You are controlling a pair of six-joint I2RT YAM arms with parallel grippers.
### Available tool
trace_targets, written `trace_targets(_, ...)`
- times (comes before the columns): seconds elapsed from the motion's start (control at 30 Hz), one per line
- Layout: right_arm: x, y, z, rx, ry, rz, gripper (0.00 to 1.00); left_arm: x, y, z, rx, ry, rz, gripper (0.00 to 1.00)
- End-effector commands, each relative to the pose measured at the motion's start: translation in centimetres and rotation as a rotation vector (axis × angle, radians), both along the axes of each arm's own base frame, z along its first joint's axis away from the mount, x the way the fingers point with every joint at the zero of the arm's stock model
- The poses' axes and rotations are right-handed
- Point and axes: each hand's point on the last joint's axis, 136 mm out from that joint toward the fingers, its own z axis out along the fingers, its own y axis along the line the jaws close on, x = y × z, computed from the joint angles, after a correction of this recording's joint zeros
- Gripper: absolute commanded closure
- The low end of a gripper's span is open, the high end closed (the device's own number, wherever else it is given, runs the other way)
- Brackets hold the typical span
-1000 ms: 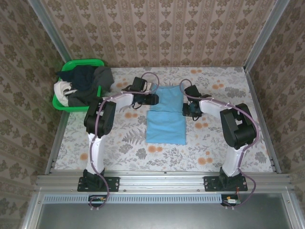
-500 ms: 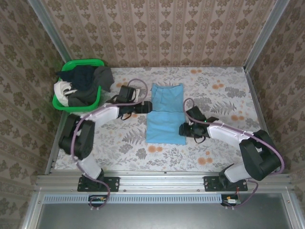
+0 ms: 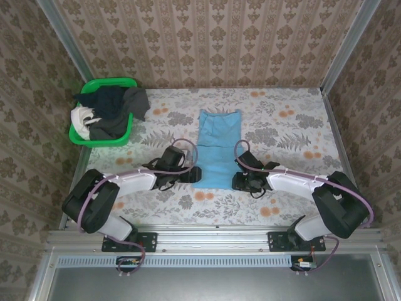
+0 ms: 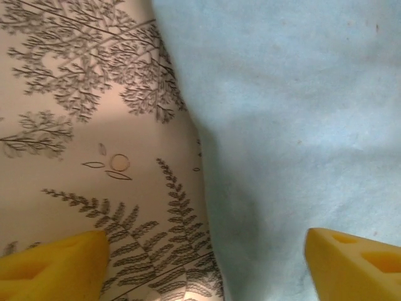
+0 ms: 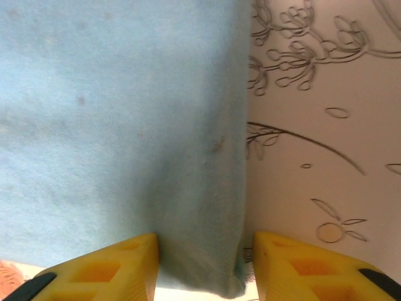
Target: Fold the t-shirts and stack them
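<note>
The flowered counter point(image 3: 294, 125) carries a light blue t-shirt point(image 3: 218, 147), which lies flat at its middle as a long strip, its near end between the two arms. At the far left corner a green basket point(image 3: 106, 82) holds a heap of dark and white shirts point(image 3: 109, 110). The left claw point(image 3: 195, 174) stands wide open, low over the shirt's left edge. The right claw point(image 3: 237, 182) is partly open, its fingers straddling the shirt's near right corner.
</note>
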Motion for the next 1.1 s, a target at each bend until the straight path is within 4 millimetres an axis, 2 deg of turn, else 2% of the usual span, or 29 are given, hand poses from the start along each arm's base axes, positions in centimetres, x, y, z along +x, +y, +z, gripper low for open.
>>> trace_targets(0.0,-0.1,0.4,0.0,-0.012,0.012,-0.010,0.61,-2.5,-1.6,-1.1,-0.011,0.091,-0.037,0.28)
trace_targets(0.1,-0.1,-0.1,-0.1,-0.041,0.011,-0.021,0.66,-3.4,-1.7,-1.4,0.012,0.117,-0.038,0.41)
trace_targets(0.27,-0.1,-0.6,-0.1,-0.064,0.004,-0.027,0.77,-4.7,-0.8,-1.8,0.067,0.142,-0.016,0.42)
trace_targets(0.47,-0.1,-0.6,0.5,-0.046,-0.014,-0.022,0.88,-6.4,-0.7,-2.3,0.054,0.159,-0.010,0.56)
trace_targets(0.6,-0.2,-0.6,0.8,-0.042,-0.026,-0.012,0.93,-6.9,-0.9,-3.1,0.051,0.182,-0.003,0.57)
trace_targets(0.63,-0.2,-0.7,0.8,-0.043,-0.026,-0.011,0.93,-6.9,-0.8,-3.1,0.053,0.179,0.001,0.60)
trace_targets(0.73,-0.3,-0.8,1.1,-0.042,-0.031,-0.005,0.95,-6.8,-0.8,-2.8,0.047,0.171,0.011,0.77)
trace_targets(0.83,-0.1,-0.8,2.6,-0.031,-0.063,0.001,1.00,-6.4,-0.9,-1.1,0.035,0.136,0.011,0.91)
trace_targets(0.9,-0.1,-0.8,3.8,-0.021,-0.082,0.003,1.00,-6.1,-1.0,0.7,0.025,0.098,0.003,1.00)
trace_targets(1.07,-0.6,-1.5,6.7,-0.015,-0.105,-0.005,1.00,-5.8,-0.5,5.5,0.001,0.004,0.000,1.00)
